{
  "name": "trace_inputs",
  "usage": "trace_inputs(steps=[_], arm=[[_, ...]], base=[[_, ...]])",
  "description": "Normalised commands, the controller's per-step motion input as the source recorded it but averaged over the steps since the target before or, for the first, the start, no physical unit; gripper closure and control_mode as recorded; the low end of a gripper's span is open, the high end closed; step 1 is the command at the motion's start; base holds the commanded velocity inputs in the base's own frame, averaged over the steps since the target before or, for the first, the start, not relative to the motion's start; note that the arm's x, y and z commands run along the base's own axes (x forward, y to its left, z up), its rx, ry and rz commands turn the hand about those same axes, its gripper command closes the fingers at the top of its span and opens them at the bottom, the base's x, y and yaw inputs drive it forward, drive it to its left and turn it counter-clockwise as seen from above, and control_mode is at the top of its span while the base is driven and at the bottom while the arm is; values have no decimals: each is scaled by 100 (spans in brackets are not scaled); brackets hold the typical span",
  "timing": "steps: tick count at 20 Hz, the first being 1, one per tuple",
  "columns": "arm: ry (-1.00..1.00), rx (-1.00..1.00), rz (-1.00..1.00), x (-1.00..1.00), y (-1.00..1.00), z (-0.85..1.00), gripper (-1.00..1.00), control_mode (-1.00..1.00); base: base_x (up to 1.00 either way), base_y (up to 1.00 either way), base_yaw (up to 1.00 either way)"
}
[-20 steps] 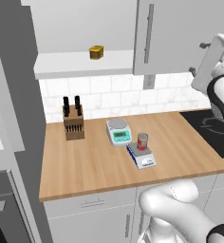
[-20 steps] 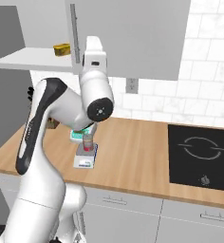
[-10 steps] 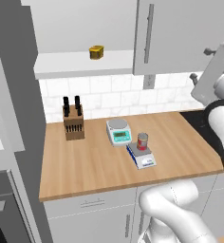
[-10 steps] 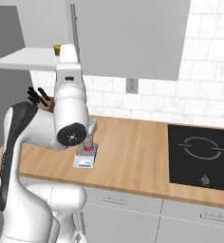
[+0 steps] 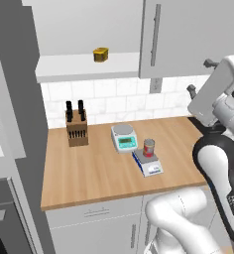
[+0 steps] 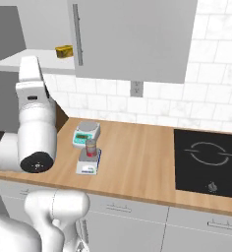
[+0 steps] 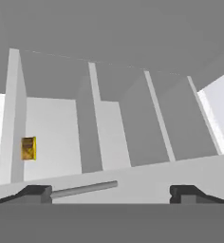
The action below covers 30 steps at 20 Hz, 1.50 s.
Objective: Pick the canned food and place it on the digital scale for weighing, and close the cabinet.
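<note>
Where the wooden counter (image 5: 94,168) met the lower drawers, the white arm was seen rising at the near edge of both base views, its hand lifted toward the wall cabinet (image 5: 188,34). Along the bottom of the hand view the two dark fingertips (image 7: 31,193) were set far apart, so the gripper (image 7: 111,193) was spread wide with nothing held between them (a grey bar handle (image 7: 83,189) lay just beyond them, not touched as far as could be told).

Further in, the canned food (image 5: 148,147) was found standing upright on the grey platform of the digital scale (image 5: 149,165), roughly at the middle of the counter; the same pair was seen from the other side, the tin (image 6: 91,147) resting on the scale (image 6: 87,163). Just behind it a second scale with a round plate and teal display (image 5: 124,138) was placed, close to but apart from the first. A knife block (image 5: 76,130) was stood toward the left, near the tiled wall. A black hob (image 6: 209,162) was set into the counter to the right.

Highest and farthest, one cabinet door was seen closed while the part beside it was left open, and a squat yellow container (image 5: 100,54) was seen on the exposed shelf.
</note>
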Motion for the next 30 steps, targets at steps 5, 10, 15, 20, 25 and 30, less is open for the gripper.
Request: trace_inputs(steps=[5,10,15,20,25,30], arm=[[-10,0,0,-100,100,0,-100,-100],[-3,-5,0,-100,100,0,-100,-100],[0,-4,-1,-100,100,-1,-100,-100],[0,0,-9,-100,100,-23,-100,-100],[0,0,-12,-61,100,-35,-100,-100],[-3,0,-21,12,100,-51,-100,-100]], base=[[0,0,0],[0,0,0],[0,0,0],[0,0,0],[0,0,0],[0,0,0]])
